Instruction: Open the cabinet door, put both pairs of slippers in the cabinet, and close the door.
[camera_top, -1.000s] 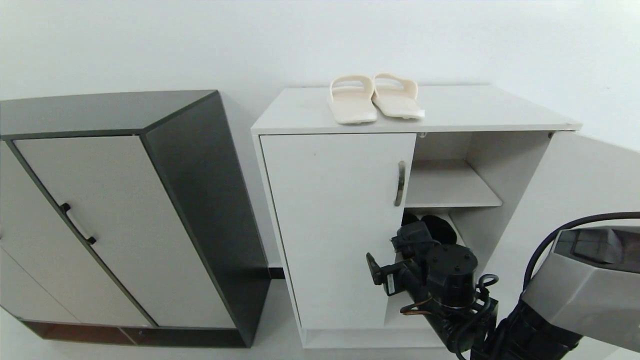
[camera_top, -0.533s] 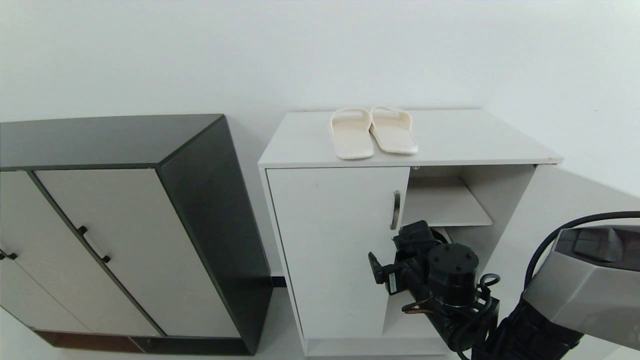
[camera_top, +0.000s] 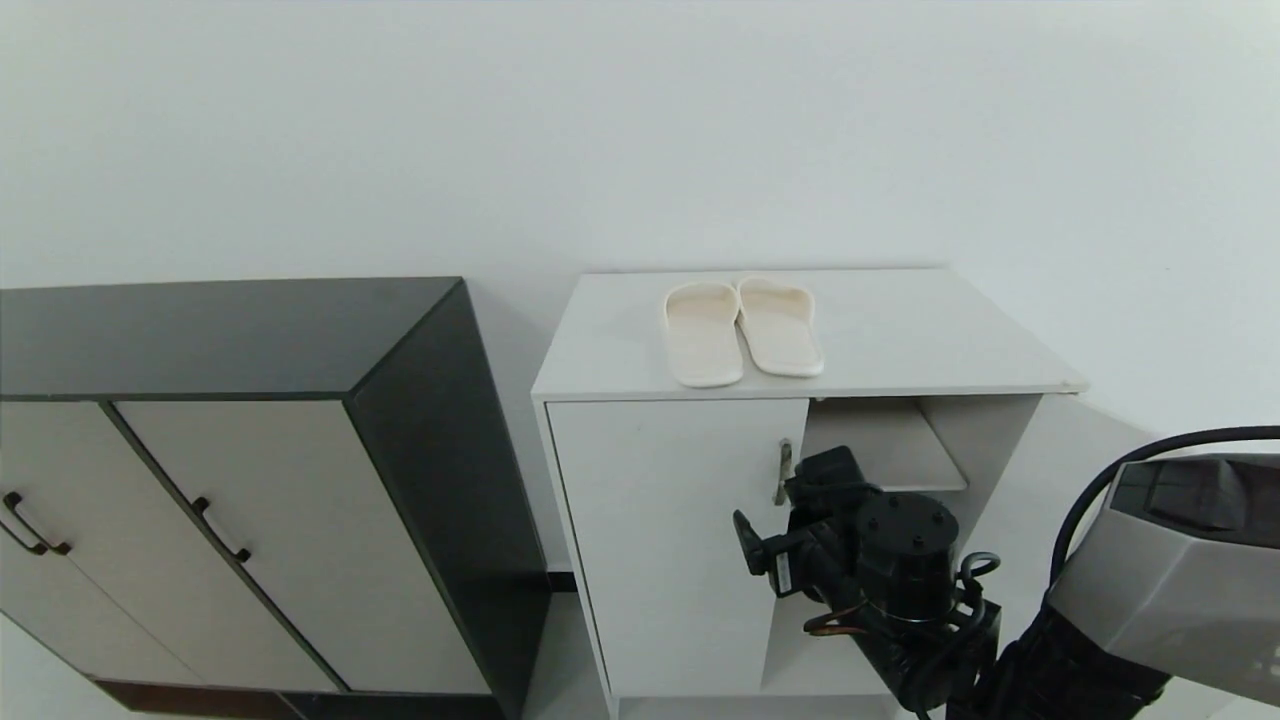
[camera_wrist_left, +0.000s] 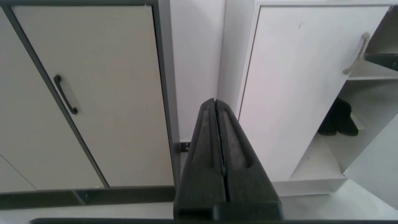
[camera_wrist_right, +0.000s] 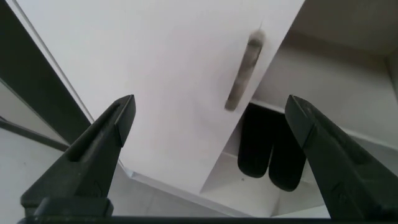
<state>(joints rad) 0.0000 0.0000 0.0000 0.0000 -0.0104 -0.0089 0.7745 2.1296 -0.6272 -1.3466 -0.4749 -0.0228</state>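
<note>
The left claw (camera_wrist_left: 216, 107) is pressed together, empty, aimed at the gap between the dark cabinet (camera_wrist_left: 93, 93) on its left and the white cabinet (camera_top: 900, 330) on its right. The right claw (camera_wrist_right: 210, 102) is spread wide apart and empty, facing the closed door (camera_wrist_right: 155, 74), whose metal handle (camera_wrist_right: 242, 71) sits just ahead between its fingers. The black slippers (camera_wrist_right: 270, 149) stand beyond and below it in the open compartment, and the cream slippers (camera_top: 742, 330) lie on the cabinet top above it.
</note>
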